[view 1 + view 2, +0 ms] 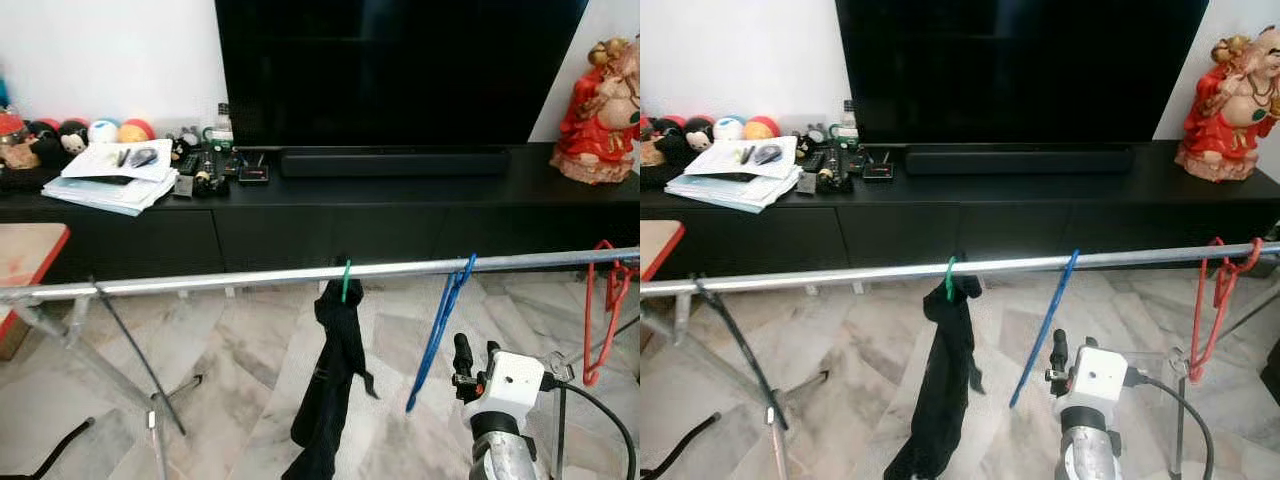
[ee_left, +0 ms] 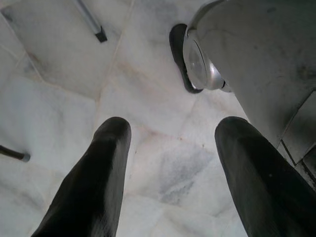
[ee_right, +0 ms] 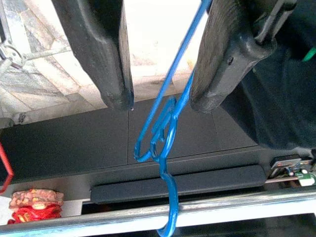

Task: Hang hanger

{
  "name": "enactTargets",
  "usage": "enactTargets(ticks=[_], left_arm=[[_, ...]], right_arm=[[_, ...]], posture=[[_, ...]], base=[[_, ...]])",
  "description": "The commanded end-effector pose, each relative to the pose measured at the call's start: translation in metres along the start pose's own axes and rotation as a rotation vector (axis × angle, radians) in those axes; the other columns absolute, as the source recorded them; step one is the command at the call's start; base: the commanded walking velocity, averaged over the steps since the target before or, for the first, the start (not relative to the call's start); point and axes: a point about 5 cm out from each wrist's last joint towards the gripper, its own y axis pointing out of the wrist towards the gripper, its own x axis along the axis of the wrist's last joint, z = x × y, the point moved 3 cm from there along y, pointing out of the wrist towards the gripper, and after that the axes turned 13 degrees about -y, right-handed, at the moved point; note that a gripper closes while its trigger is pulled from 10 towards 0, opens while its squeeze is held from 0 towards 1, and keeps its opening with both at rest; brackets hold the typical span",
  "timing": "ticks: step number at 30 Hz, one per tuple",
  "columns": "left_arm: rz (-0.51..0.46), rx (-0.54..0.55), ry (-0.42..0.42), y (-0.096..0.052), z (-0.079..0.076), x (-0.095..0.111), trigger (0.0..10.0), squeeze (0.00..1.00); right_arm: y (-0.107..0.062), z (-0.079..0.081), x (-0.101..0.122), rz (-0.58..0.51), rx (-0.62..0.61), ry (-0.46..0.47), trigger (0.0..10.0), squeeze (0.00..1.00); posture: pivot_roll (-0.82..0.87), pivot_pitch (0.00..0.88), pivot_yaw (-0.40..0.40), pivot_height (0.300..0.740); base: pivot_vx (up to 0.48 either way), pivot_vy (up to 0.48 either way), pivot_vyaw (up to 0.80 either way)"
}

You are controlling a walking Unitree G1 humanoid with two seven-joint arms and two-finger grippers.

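Hanging: thin blue wire hanger (image 1: 437, 330), hook over silver rail (image 1: 230, 278) | right gripper (image 3: 160, 101) jaws parted, gripping nothing | left gripper (image 2: 170, 163) spread, empty, above floor

TV (image 1: 400, 60), red figurine (image 1: 600, 100) on blk cabinet (image 1: 400, 210).

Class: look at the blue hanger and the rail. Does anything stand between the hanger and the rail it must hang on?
Nothing visible does. The blue hanger already has its hook over the rail, and the right hand sits open around it, fingers apart.
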Motion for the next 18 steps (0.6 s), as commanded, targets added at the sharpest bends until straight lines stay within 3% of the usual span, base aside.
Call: enactTargets(ticks=[1,18], left_arm=[[0.007,0.005,0.001,-0.0013,0.0032,-0.0046,10.0,0.00],[0.005,0.005,-0.013,-0.0015,0.0037,-0.0045,10.0,0.00]], right_arm=[[-0.0005,-0.0027,0.0010,0.002,-0.011,-0.005,10.0,0.00],[0.0011,-0.0055,-0.0037,0.031,-0.026,-0.008,10.0,0.00]], posture=[[0.08,0.000,0.004,0.740],[0.09,0.000,-0.004,0.740]], base=[[-0.277,0.000,0.00],[-0.275,0.000,0.00]])
